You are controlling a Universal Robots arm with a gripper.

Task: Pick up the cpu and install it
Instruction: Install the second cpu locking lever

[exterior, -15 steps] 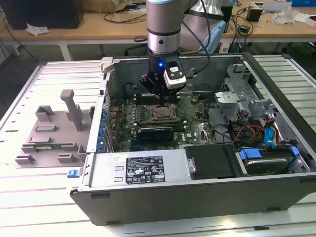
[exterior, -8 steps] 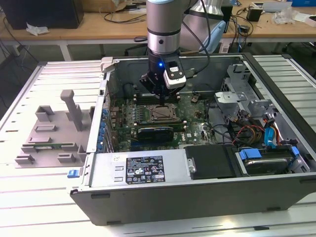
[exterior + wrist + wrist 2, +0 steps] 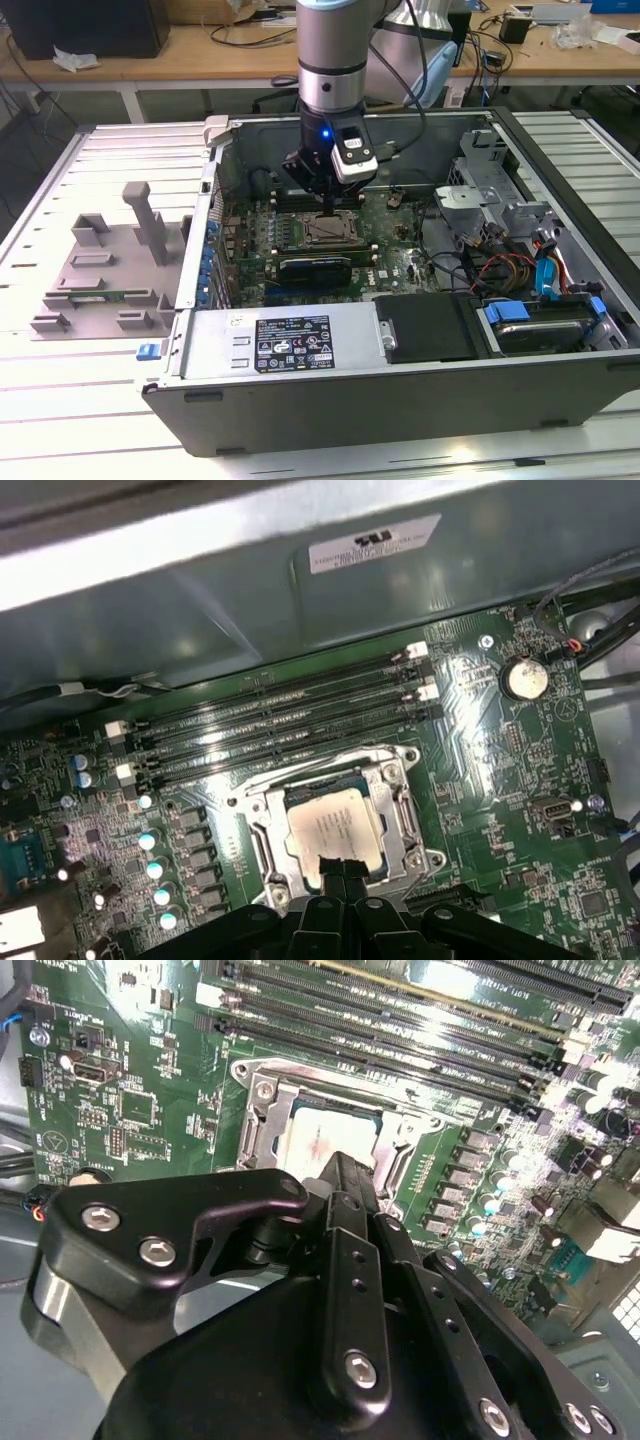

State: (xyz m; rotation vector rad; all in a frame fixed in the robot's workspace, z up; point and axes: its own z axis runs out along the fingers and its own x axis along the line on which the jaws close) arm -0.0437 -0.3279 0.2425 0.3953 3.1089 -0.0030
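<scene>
My black claw [image 3: 340, 872] hangs with its fingers together just above the small square silvery-grey cpu [image 3: 335, 832]. The cpu lies flat inside the metal-framed socket [image 3: 262, 815] on the green motherboard [image 3: 520, 770], mid-frame.

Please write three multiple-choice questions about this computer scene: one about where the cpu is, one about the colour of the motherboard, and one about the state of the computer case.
1. Where is the cpu?
A. in the socket of the motherboard
B. on the grey fixture outside the case
C. on the black drive cover

2. What colour is the motherboard?
A. blue
B. green
C. red

3. How is the computer case?
A. closed
B. upright
C. lying with its side open

Answers: 1 A, both wrist views show it inside the metal frame, below the gripper; 2 B, the board is green; 3 C, the exterior view shows its inside.
</scene>
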